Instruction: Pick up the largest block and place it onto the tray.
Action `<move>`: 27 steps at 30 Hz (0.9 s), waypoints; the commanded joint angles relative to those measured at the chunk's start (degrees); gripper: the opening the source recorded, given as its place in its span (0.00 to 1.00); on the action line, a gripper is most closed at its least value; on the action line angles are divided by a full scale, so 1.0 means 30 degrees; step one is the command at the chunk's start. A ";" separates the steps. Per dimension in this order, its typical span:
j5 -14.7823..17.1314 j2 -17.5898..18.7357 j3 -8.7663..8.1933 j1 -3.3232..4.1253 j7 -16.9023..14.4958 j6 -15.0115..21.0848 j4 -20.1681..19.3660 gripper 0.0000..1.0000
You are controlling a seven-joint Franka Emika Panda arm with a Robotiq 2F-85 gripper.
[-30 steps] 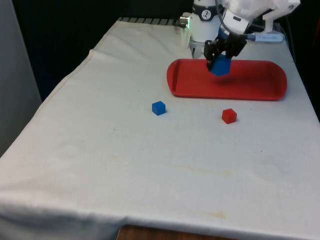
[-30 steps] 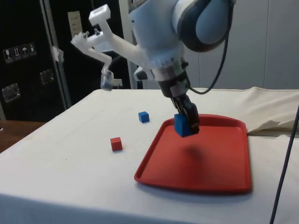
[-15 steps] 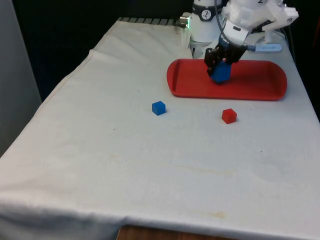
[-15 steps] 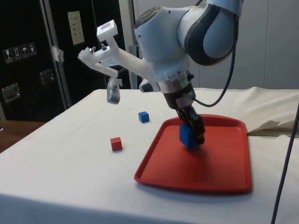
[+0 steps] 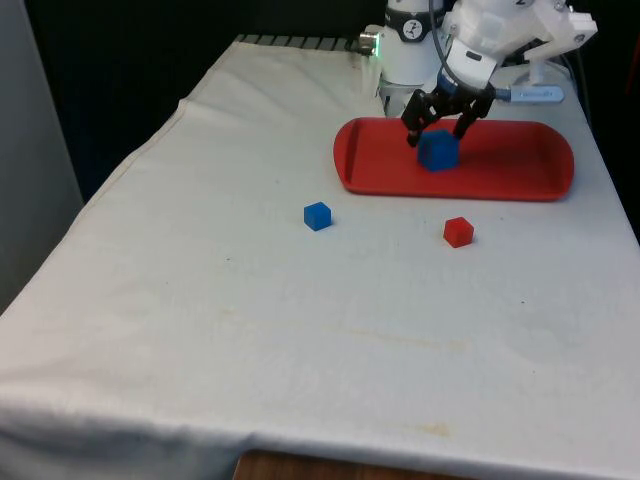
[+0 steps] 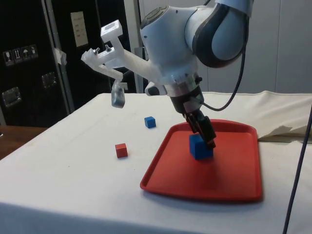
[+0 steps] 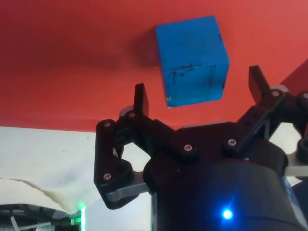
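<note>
The big block [image 5: 438, 151] sits on the tray [image 5: 520, 170], between the spread fingers of the gripper [image 5: 439, 129], touching neither.

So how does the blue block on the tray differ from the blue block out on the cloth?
The blue block on the tray is clearly larger than the blue block on the cloth. The first sits on the red tray between the open fingers of the end effector; the second stands alone on the white cloth, away from the arm. Both are blue cubes.
</note>
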 commanded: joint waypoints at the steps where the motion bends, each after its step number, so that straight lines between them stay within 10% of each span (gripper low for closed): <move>1: 0.0000 -0.0095 -0.0019 0.0000 0.0000 -0.0038 -0.0038 1.00; 27: 0.0363 -0.1012 -0.0229 -0.0191 -0.0267 -0.3380 0.3151 1.00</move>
